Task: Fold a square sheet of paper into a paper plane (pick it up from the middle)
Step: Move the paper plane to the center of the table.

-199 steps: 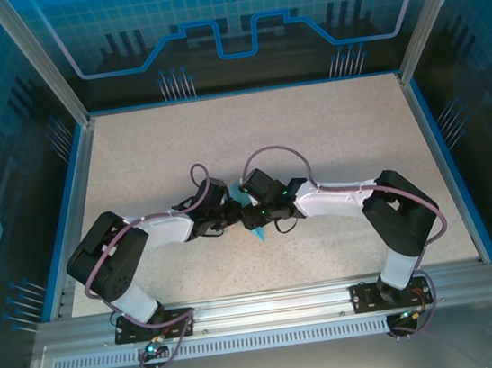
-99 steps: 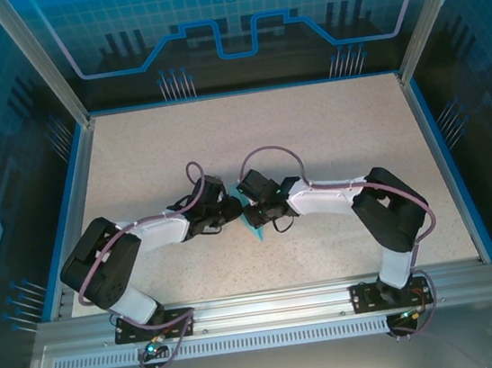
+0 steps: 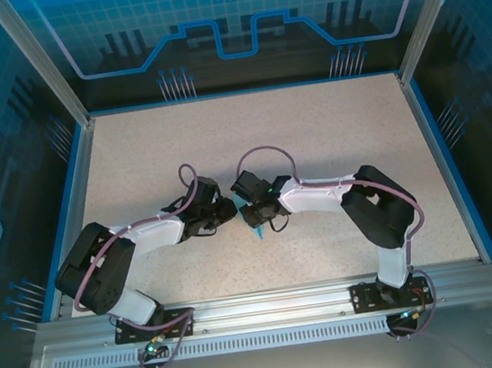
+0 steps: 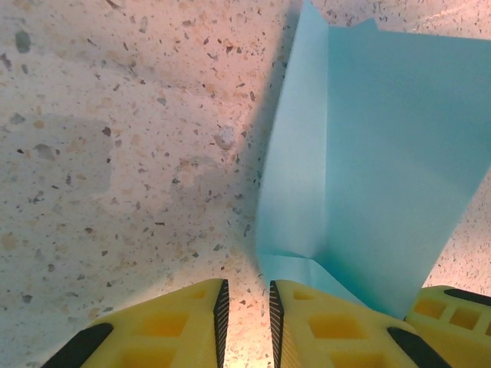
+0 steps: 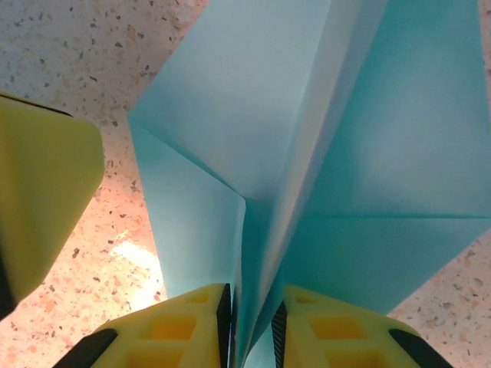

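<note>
Top: both arms meet mid-table [image 3: 330, 136], left gripper [image 3: 229, 212] and right gripper [image 3: 246, 211] nose to nose, light-blue paper plane [image 3: 254, 224] peeking out between them
Left wrist: left gripper [image 4: 245, 310] jaws narrow, bare table in the slit; paper plane [image 4: 383, 153] corner against one finger, can't tell if pinched
Right wrist: right gripper [image 5: 253, 322] part open around the paper plane [image 5: 253, 100] centre fold, flaps spreading either side

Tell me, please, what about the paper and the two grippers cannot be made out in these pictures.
- Left wrist view: the lower edge of the folded paper disappears behind the left gripper; whether it is pinched is unclear.
- Right wrist view: the picture's edges cut off the paper, and the right gripper hides the lower part of the fold.
- Top view: the paper is tiny and mostly covered by both grippers, so its folds are unreadable.
</note>
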Available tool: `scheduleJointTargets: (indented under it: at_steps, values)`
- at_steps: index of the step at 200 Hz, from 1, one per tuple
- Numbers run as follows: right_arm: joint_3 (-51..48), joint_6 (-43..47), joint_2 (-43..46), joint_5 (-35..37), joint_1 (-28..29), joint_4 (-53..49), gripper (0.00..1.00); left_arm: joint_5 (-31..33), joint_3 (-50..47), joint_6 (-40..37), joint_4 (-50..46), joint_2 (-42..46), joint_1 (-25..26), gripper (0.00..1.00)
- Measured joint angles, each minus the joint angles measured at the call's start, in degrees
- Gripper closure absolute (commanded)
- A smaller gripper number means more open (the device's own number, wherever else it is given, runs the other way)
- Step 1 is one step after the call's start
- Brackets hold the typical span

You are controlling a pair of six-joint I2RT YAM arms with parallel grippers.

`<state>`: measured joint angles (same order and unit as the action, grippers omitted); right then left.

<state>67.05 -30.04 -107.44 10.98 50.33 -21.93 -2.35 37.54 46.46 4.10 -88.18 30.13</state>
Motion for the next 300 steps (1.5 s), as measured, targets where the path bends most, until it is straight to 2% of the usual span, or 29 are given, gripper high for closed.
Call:
scheduleJointTargets:
  at_steps: [41,59,82,105,136,151,176,198,255,300]
  values:
    - [0.9,-1.6,-1.73,1.03,0.02,-1.22,0.82,0.02,0.0,0.0,-0.31,0.02,-0.04,0.77]
    - [0.94,-2.27,-1.99,1.05,0.02,-1.62,0.88,0.07,0.0,0.0,-0.83,0.02,-0.13,0.76]
    - [1.64,-3.37,-1.99,1.73,0.04,-2.58,0.95,0.5,0.0,0.15,-1.44,0.07,-0.37,0.72]
    - [2.84,-3.56,-1.6,3.65,0.04,-4.46,0.96,2.05,0.0,0.2,-3.91,0.85,-0.76,0.65]
    - [4.98,-2.95,0.55,5.81,-1.44,-6.69,0.96,6.38,0.02,0.87,-9.7,4.57,-1.25,0.53]
    - [6.43,-2.49,0.85,6.54,-3.8,-6.99,0.96,9.33,0.17,1.22,-13.46,7.3,-1.31,0.48]
    - [9.33,-1.14,0.26,7.23,-9.25,-7.89,0.95,14.05,0.28,1.16,-18.88,12.09,-1.62,0.33]
    - [14.14,-0.07,-2.97,8.35,-12.5,-8.59,0.93,17.25,0.28,1.07,-22.51,15.5,-1.92,0.26]
    - [25.55,2.93,-14.84,9.2,-13.35,-10.64,0.87,20.2,0.24,1.07,-26.03,17.97,-2.29,0.22]
    - [29.03,4.0,-18.36,7.61,-13.33,-11.63,0.84,20.57,0.22,1.07,-26.56,17.97,-2.29,0.2]
